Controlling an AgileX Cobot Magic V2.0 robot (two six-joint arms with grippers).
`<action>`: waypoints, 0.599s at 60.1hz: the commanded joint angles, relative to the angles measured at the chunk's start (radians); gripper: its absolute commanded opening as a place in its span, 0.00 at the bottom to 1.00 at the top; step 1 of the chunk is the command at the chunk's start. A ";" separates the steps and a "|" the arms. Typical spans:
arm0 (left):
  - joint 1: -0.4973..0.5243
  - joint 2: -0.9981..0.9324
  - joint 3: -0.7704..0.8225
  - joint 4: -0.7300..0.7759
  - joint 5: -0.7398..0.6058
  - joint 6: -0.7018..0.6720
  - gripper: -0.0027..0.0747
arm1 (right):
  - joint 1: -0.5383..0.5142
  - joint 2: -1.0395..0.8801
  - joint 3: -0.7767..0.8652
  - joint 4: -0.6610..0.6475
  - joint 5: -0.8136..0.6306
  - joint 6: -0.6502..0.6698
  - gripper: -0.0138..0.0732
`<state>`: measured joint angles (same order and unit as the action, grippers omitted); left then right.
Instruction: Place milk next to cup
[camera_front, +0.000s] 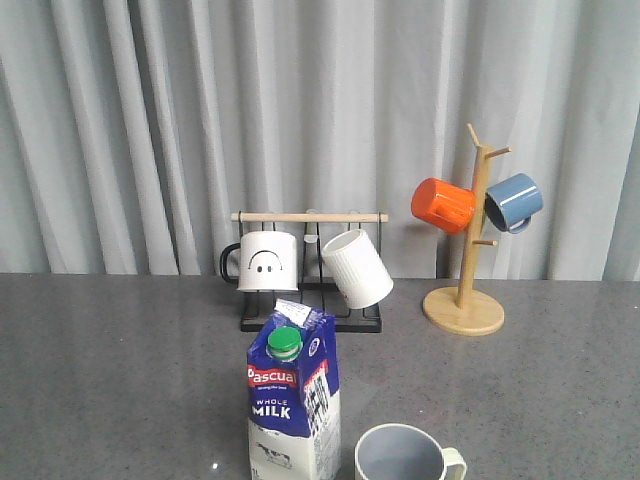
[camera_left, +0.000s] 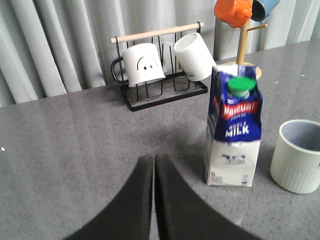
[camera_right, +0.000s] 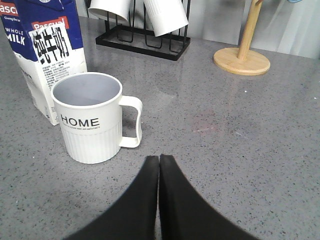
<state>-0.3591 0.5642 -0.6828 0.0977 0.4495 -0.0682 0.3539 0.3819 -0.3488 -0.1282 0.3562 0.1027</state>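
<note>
The milk (camera_front: 293, 400), a tall blue-and-white carton with a green cap, stands upright at the front of the grey table. The cup (camera_front: 402, 456), a cream mug with a grey-blue inside and "HOME" on its side, stands just right of it, a small gap between them. Both show in the left wrist view, milk (camera_left: 233, 135) and cup (camera_left: 299, 156), and in the right wrist view, milk (camera_right: 42, 55) and cup (camera_right: 92, 117). My left gripper (camera_left: 153, 161) is shut and empty, left of the milk. My right gripper (camera_right: 159, 160) is shut and empty, near the cup's handle.
A black wire rack (camera_front: 310, 318) at the back holds a white smiley-face mug (camera_front: 266, 261) and a white ribbed mug (camera_front: 357, 268). A wooden mug tree (camera_front: 463, 308) at the back right carries an orange mug (camera_front: 442, 205) and a blue mug (camera_front: 514, 201). Grey curtains hang behind.
</note>
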 joint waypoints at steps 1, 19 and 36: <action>0.016 -0.111 0.207 -0.003 -0.279 -0.036 0.02 | -0.004 0.006 -0.030 -0.015 -0.069 0.002 0.15; 0.174 -0.492 0.648 -0.082 -0.463 -0.037 0.03 | -0.004 0.006 -0.030 -0.015 -0.069 0.002 0.15; 0.282 -0.590 0.734 -0.082 -0.439 -0.037 0.03 | -0.004 0.006 -0.030 -0.015 -0.069 0.001 0.15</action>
<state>-0.0828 -0.0114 0.0251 0.0266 0.0735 -0.0957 0.3539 0.3819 -0.3488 -0.1282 0.3571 0.1027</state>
